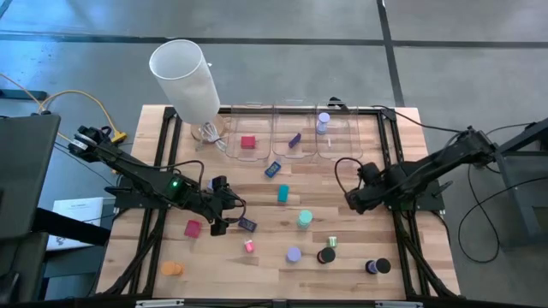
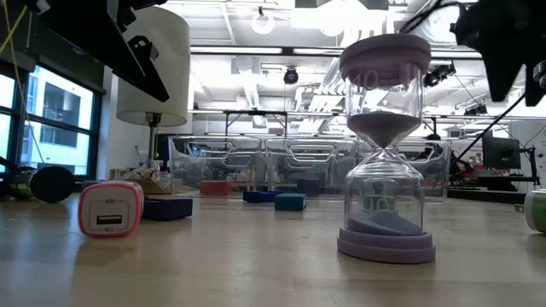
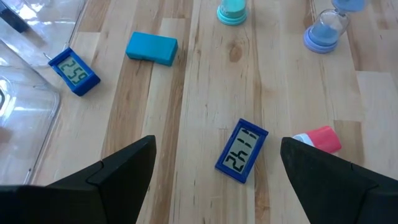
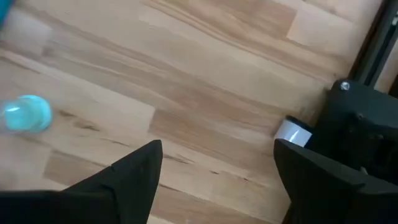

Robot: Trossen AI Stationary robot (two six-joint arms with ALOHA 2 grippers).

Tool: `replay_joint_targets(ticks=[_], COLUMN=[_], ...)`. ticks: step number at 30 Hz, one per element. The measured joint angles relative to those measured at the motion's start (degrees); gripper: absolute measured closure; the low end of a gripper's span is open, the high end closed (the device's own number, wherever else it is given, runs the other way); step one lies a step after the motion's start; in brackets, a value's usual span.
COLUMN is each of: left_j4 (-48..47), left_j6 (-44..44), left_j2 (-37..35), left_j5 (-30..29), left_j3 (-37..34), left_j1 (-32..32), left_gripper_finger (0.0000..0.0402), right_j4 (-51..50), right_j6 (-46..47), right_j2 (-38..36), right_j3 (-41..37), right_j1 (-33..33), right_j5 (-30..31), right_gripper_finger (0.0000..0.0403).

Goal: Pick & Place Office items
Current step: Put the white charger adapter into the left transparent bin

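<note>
Closest to the low camera stands a lavender hourglass (image 2: 386, 145) on the desk (image 1: 342, 274), with a pink charger block (image 2: 111, 209) off to its left. Taking the small blue digital clock (image 3: 242, 150) as the landmark and going left to right: an orange disc (image 1: 173, 269) and a red block (image 1: 193, 228) lie left of it, the left gripper (image 1: 224, 207) hovers just to its left and a little behind, its fingers spread wide and empty, and a teal block (image 1: 282, 194), a teal hourglass (image 1: 305, 219) and dark round pieces (image 1: 378, 267) lie to its right. In the left wrist view the clock sits between the two dark fingers (image 3: 118, 171) and slightly ahead of them, so a short reach forward and down would likely put it inside the gap. Its long axis runs slanted, tilted from the line the fingers point along, and its display faces up; a small wrist turn may be needed so the fingers close across the narrow sides. The left arm is plainly the nearer one. A second blue clock (image 3: 74, 71) lies farther off, near the clear bins (image 1: 291, 128), which already hold a red block (image 1: 248, 143). The right gripper (image 1: 354, 199) is moving well to the clock's right, fingers open, holding nothing
</note>
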Motion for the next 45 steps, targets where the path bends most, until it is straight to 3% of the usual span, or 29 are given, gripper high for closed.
replay_joint_targets(ticks=[10,14,27,38,45], left_j4=[0.00,0.00,0.71,1.44,1.40], left_j6=[0.01,-0.01,0.01,0.01,0.01], left_j2=[0.00,0.00,0.02,0.02,0.02], left_j5=[0.00,0.00,-0.02,-0.02,-0.02], left_j3=[0.00,0.00,0.00,0.00,0.00], left_j1=[0.00,0.00,0.00,0.02,0.01], left_gripper_finger=[0.0064,0.0064,0.0064,0.0064,0.0064], right_j4=[0.04,1.46,4.12,15.64,17.53], right_j6=[2.75,-2.69,-18.20,-14.66,-10.44], right_j2=[0.00,0.12,0.24,1.28,6.04], right_j3=[-10.07,-13.43,-13.30,-13.27,-13.27], right_j1=[-2.59,-4.50,-5.51,-10.07,-10.22], right_j5=[-6.53,-7.55,-12.98,-11.97,-21.80], right_gripper_finger=[0.0105,0.0105,0.0147,0.0148,0.0148])
